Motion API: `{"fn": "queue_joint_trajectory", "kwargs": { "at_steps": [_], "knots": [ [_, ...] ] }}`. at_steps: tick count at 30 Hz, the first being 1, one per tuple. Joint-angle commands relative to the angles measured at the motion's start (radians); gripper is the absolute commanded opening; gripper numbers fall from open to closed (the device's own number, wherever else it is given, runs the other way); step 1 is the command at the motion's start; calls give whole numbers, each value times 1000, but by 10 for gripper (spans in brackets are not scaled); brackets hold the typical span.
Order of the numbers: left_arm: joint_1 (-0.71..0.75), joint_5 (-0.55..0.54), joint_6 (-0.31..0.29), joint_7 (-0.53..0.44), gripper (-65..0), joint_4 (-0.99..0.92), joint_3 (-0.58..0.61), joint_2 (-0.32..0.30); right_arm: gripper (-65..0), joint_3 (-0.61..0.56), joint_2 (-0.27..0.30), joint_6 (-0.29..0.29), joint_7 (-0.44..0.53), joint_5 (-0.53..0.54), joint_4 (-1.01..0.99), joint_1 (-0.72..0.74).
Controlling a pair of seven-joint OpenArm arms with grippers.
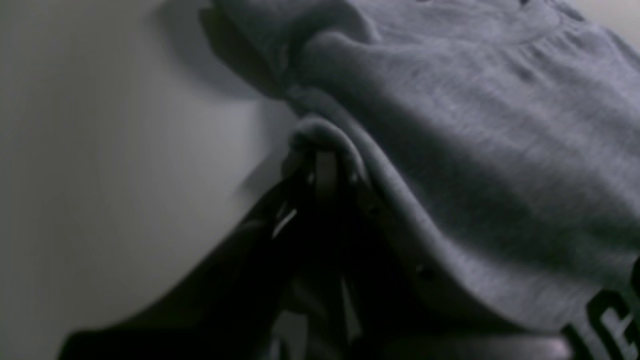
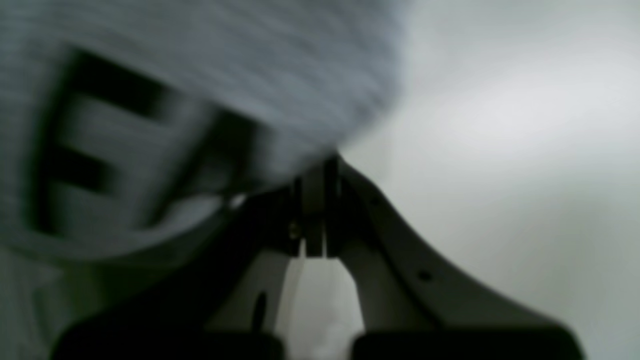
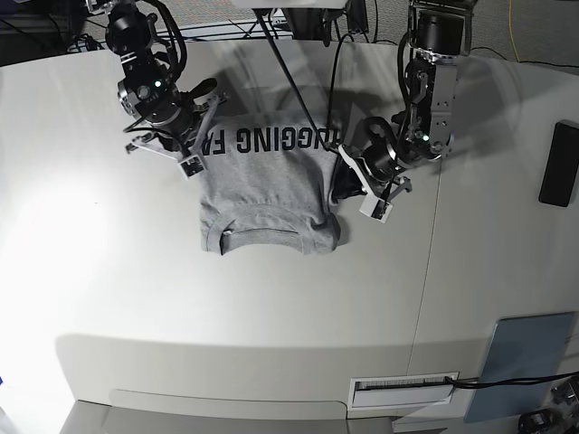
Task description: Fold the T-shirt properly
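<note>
One white table [image 3: 271, 316] bears the T-shirt [image 3: 271, 194].

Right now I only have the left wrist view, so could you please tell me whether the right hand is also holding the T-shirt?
Observer: Yes. The right hand is shut on an edge of the T-shirt, beside the black lettering.
Operator: Thank you. Which end lies nearest the base camera?
Observer: The collar end, flat on the table, with the lettering at the far end, facing up.
Operator: And where does my left hand sit overall?
Observer: The left hand grips the T-shirt's right side in the base view, opposite the right hand.
</note>
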Motion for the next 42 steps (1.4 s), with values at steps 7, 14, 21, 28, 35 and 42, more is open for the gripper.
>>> {"fn": "queue_joint_trajectory", "kwargs": {
  "at_steps": [7, 14, 21, 28, 35, 42],
  "knots": [
    [129, 55, 80, 56, -650, 250, -6, -41, -650, 36, 10, -17, 26, -41, 133, -46],
    [301, 65, 132, 56, -650, 459, -87, -55, -650, 216, 10, -31, 23, -15, 139, -104],
    [481, 9, 104, 64, -650, 572, -262, -56, -650, 414, 10, 19, 6, 100, 246, -236],
    [638, -91, 49, 126, -650, 661, -404, -55, -650, 549, 10, 18, -28, 102, 402, -392],
    [792, -94, 50, 143, -650, 701, -439, -55, -650, 600, 10, 18, -79, 102, 410, -542],
    [933, -93, 77, 177, -650, 697, -439, -56, -650, 600, 10, 18, -137, 103, 410, -689]
  ]
}}
